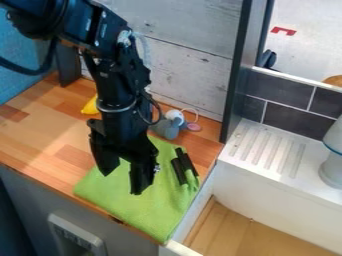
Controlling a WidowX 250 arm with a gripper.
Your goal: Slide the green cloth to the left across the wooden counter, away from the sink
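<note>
Hangs over the green cloth [147,215] as a black gripper [121,184], fingers spread with a gap between them. Cannot tell touching from hovering. See the cloth lying on the wooden countertop [50,130], at 7 o'clock from the view's centre. From the cloth's middle, find two black bar-like pieces [184,167] on it at 2 o'clock, a grey soft toy [168,129] at 1 o'clock and a yellow object [90,106] at 11 o'clock. Farther off, at 3 o'clock, see a white container [332,171].
</note>
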